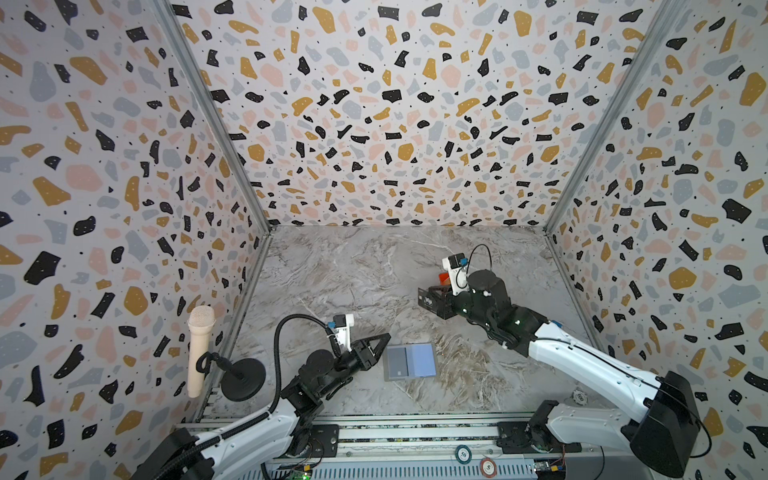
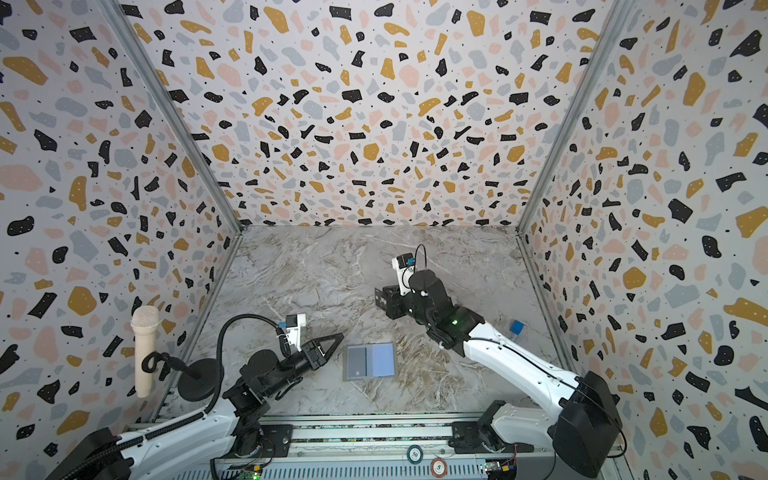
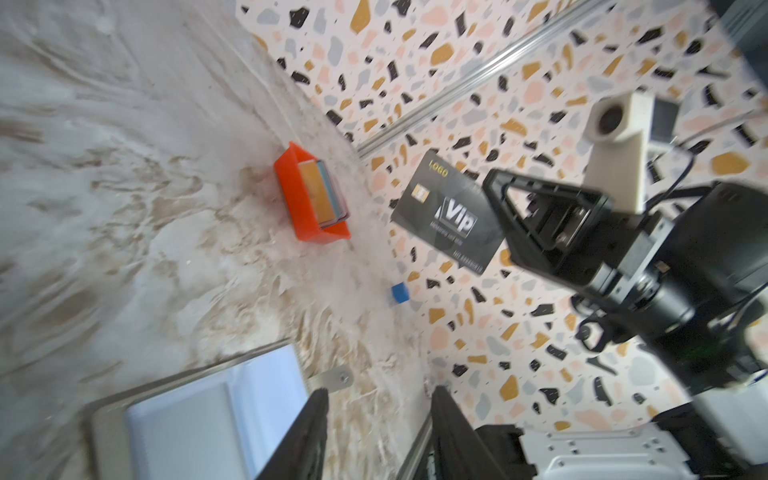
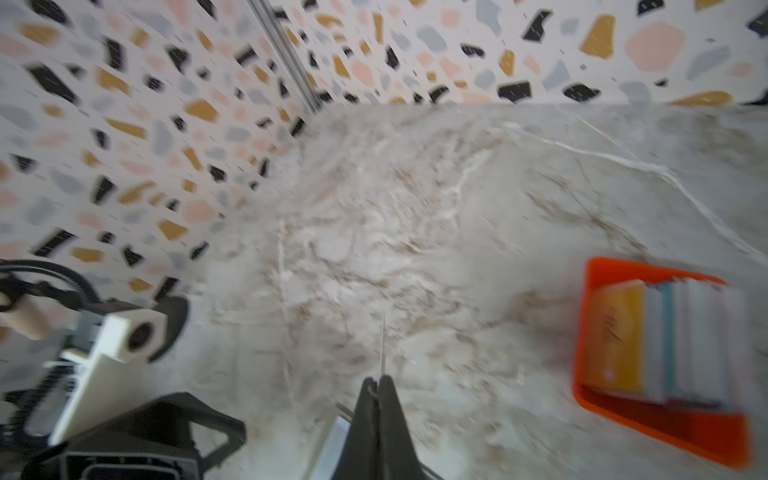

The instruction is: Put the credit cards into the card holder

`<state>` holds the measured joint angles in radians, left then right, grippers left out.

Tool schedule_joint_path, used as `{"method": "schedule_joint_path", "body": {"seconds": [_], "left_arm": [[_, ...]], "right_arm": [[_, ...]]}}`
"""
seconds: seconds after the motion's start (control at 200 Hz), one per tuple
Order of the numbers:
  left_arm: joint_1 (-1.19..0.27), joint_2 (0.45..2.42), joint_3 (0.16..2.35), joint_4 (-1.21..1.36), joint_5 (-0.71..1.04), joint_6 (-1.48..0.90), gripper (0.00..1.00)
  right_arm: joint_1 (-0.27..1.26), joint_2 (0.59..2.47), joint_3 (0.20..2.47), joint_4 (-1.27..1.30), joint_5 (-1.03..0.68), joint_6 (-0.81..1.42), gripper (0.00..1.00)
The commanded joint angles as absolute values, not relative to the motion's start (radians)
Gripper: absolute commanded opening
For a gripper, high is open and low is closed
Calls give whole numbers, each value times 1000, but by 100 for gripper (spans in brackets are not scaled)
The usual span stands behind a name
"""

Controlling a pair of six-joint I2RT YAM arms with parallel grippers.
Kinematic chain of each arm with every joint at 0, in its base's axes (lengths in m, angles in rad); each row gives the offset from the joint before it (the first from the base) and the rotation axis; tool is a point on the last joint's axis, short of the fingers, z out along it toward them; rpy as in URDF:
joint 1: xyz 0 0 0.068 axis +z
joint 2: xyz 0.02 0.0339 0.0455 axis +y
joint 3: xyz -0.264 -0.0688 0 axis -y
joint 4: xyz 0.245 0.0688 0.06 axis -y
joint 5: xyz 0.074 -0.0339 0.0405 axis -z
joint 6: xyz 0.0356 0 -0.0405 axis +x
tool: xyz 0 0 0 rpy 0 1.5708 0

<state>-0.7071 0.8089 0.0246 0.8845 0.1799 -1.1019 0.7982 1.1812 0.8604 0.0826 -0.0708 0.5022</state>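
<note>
The card holder (image 1: 410,360) lies open on the marble table, grey outside with pale blue pockets; it also shows in the left wrist view (image 3: 199,419). My left gripper (image 1: 382,345) hovers just left of it, open, with nothing between its fingers (image 3: 316,419). My right gripper (image 1: 438,303) is farther back and right, shut on a dark "Vip" credit card (image 3: 451,216) held above the table. That card appears edge-on in the right wrist view (image 4: 382,349). More credit cards (image 4: 673,340) stand upright in an orange tray (image 3: 309,199).
A blue cube (image 2: 516,327) sits near the right wall. A poker chip (image 1: 579,396) lies at the table's front right, and two more (image 1: 463,454) rest on the front rail. A microphone on a stand (image 1: 199,349) stands at the left wall.
</note>
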Motion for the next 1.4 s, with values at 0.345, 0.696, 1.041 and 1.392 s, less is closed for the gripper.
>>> {"method": "schedule_joint_path", "body": {"seconds": [0.345, 0.696, 1.041, 1.392], "left_arm": [[-698, 747, 44, 1179, 49, -1191, 48], [-698, 749, 54, 1253, 77, -1205, 34], [-698, 711, 90, 1104, 124, -1164, 0], [-693, 832, 302, 634, 472, -892, 0]], "right_arm": [[965, 1181, 735, 707, -115, 789, 0], [1018, 1219, 711, 713, -141, 826, 0], [986, 1159, 709, 481, -253, 750, 18], [830, 970, 732, -31, -484, 440, 57]]}}
